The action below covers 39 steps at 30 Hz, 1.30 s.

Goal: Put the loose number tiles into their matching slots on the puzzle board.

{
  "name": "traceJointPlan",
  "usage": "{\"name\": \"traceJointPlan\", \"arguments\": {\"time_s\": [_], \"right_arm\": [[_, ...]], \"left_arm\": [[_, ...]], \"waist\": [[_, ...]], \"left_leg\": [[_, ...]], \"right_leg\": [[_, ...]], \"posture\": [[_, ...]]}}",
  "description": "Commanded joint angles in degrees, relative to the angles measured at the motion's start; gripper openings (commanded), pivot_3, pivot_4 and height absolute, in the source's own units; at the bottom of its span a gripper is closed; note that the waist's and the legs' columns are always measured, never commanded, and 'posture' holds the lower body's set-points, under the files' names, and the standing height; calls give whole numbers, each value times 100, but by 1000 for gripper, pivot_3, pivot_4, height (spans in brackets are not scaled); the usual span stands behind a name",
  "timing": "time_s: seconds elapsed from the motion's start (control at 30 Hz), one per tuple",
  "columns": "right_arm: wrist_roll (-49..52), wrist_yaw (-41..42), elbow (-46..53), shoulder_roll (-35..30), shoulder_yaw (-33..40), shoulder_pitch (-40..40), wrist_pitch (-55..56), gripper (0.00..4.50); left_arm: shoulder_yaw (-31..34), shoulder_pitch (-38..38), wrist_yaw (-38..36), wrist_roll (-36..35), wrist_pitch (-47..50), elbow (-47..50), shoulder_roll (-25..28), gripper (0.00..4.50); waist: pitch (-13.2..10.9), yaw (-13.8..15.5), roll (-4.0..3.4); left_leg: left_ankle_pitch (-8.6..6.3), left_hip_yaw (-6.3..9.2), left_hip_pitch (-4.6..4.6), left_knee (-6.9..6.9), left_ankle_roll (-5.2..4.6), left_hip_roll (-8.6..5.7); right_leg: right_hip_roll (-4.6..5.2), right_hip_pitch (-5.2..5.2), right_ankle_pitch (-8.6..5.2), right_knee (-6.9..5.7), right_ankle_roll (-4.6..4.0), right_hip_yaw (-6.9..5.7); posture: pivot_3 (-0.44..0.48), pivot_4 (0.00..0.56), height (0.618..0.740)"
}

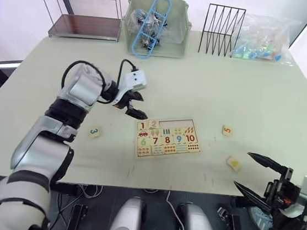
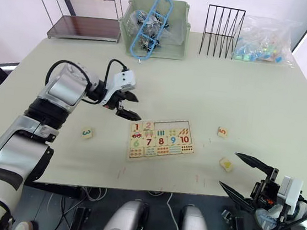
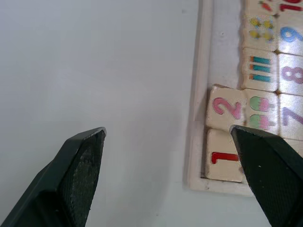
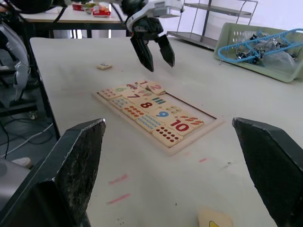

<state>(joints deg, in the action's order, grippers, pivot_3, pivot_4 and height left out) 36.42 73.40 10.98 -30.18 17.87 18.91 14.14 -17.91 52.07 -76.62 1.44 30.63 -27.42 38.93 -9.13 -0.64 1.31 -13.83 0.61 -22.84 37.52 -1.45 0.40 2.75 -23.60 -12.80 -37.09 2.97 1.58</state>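
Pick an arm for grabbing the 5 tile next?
Right, probably. The 5 tile lies right of the puzzle board, nearer the open right gripper; the left gripper hovers at the board's far-left corner.

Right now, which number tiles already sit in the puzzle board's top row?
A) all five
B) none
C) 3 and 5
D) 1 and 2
D: tiles 1 and 2 sit at the top-row corner of the puzzle board, the 2 slightly askew, while the 3 tile and the 5 tile lie loose on the table.
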Motion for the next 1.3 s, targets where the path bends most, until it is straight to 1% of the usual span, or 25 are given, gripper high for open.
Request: {"name": "traceJointPlan", "arguments": {"time_s": [0.03,0.13,0.2,0.23,0.33,0.4,0.47,0.57,0.7,0.93,1.3], "right_arm": [[74,-51,203,-32,98,11,85,4500],[87,-77,176,-61,120,-37,76,4500],[89,-83,156,-64,130,-64,73,4500],[89,-77,146,-68,133,-69,73,4500],[95,-52,102,-91,151,-91,77,4500],[102,-40,63,-113,169,-119,76,4500],[106,-27,33,-128,179,-142,78,4500],[108,2,-2,-144,184,-163,84,4500],[116,27,-24,-159,197,-171,85,4500],[127,82,-69,-141,238,-125,127,4500],[117,87,-135,-128,223,-98,216,4500]], "left_arm": [[427,-232,100,-270,-271,217,132,4460],[564,-389,219,-377,-194,333,97,4460],[636,-584,274,-447,-259,512,73,3953],[674,-723,278,-497,-329,647,70,3612],[838,-1023,196,-752,-561,937,17,2205],[930,-1145,79,-960,-694,1025,-20,1104],[905,-1179,75,-992,-736,1023,-4,60],[838,-1225,69,-988,-955,996,-15,60],[800,-1252,41,-1019,-981,1006,-27,60],[682,-1276,-22,-915,-1011,905,98,60],[543,-1295,-39,-799,-1098,792,60,60]], "waist": [[0,-1,0],[0,31,1],[0,37,0],[0,38,0],[0,21,0],[0,18,0],[0,20,0],[0,22,0],[0,19,0],[0,17,0],[0,16,0]], "left_leg": [[0,-1,0,0,0,0],[0,-1,0,1,0,-2],[0,-1,-1,1,0,-2],[0,-2,-1,1,0,-2],[0,-2,0,1,0,-1],[0,-2,1,1,0,0],[0,-2,1,1,0,-1],[0,-3,2,1,0,-2],[0,-3,2,1,0,-3],[0,-3,2,1,0,-3],[0,-3,2,1,0,-3]], "right_leg": [[0,0,0,0,0,1],[1,1,1,-1,1,-1],[2,1,1,0,1,0],[3,1,1,0,1,0],[2,1,1,-1,0,1],[2,1,1,-3,0,1],[2,1,1,-3,0,1],[2,1,1,-3,0,1],[1,1,1,-3,0,1],[1,1,1,-3,0,1],[1,1,1,-2,0,0]], "posture": [[0,150,740],[0,150,740],[0,150,740],[0,150,740],[0,150,740],[0,150,740],[0,150,740],[0,150,740],[0,150,740],[0,150,740],[0,150,740]]}}
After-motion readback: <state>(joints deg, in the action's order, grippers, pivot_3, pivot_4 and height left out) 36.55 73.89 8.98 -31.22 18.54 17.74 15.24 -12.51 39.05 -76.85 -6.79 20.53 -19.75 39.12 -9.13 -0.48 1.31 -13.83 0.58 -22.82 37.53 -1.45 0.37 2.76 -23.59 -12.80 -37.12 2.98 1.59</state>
